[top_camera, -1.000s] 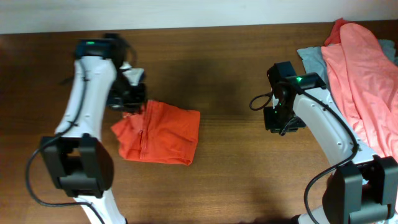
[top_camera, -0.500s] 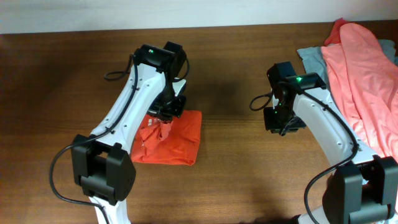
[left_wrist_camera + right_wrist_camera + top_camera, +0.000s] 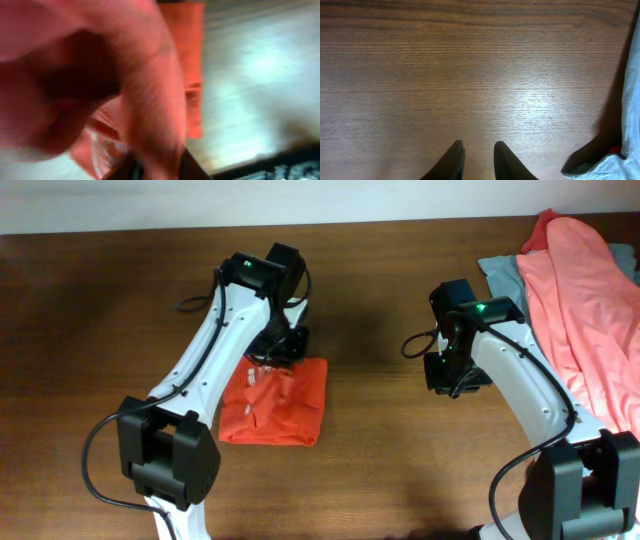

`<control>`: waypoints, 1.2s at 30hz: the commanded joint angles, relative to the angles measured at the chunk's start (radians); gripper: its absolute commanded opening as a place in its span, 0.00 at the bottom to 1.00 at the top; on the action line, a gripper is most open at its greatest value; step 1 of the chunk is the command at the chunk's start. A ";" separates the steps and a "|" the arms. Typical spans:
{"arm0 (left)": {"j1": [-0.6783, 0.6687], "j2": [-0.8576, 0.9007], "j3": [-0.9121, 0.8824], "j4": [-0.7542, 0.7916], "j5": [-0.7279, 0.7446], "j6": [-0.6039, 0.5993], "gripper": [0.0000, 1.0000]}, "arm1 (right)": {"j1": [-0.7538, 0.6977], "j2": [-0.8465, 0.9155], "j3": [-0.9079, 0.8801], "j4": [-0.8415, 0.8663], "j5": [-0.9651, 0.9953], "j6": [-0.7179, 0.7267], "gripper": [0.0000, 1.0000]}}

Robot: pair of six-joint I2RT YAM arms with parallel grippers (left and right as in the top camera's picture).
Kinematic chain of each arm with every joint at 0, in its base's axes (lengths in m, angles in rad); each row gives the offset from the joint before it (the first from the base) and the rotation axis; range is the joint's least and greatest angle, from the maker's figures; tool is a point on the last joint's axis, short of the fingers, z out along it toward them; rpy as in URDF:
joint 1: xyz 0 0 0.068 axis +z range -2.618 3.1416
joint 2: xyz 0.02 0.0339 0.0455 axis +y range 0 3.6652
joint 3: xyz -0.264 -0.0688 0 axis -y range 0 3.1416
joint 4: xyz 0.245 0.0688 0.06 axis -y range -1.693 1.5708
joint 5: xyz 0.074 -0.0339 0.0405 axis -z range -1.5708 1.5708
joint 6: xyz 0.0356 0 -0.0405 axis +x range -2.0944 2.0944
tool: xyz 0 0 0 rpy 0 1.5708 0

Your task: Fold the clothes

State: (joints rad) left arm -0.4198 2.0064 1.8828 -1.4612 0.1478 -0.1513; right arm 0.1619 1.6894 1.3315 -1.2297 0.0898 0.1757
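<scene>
Overhead, we see the shirt (image 3: 280,405) on the tabletop (image 3: 100,300), the left pincer (image 3: 283,350) at its far edge. Left wrist: blurred cloth fills the left of the view, seemingly clamped. Right wrist: the right pincer (image 3: 479,157), well right of the shirt, barely parted, empty. A slipping hem could undo our fold.

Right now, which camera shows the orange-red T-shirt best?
Overhead: almost the whole folded orange-red T-shirt shows on the table, top edge under the left gripper. Left wrist shows blurred red fabric up close. Right wrist shows none of it, mostly bare wood.
</scene>
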 commanded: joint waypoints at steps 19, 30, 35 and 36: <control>0.241 -0.025 0.018 0.202 -0.058 0.138 0.58 | -0.004 0.002 0.004 0.003 -0.396 -0.219 0.25; 0.292 0.155 0.018 0.396 -0.005 0.333 0.57 | 0.250 0.002 -0.007 0.058 -0.640 -0.180 0.24; 0.292 0.243 0.018 0.398 -0.005 0.333 0.57 | 0.402 0.004 -0.012 0.217 -0.636 -0.040 0.25; 0.292 0.260 0.018 0.395 -0.005 0.332 0.57 | 0.434 0.011 -0.017 0.274 -0.635 -0.005 0.28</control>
State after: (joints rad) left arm -0.1287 2.2292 1.8942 -1.0645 0.1238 0.1555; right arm 0.5194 1.6897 1.3258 -1.0290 -0.5251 0.0536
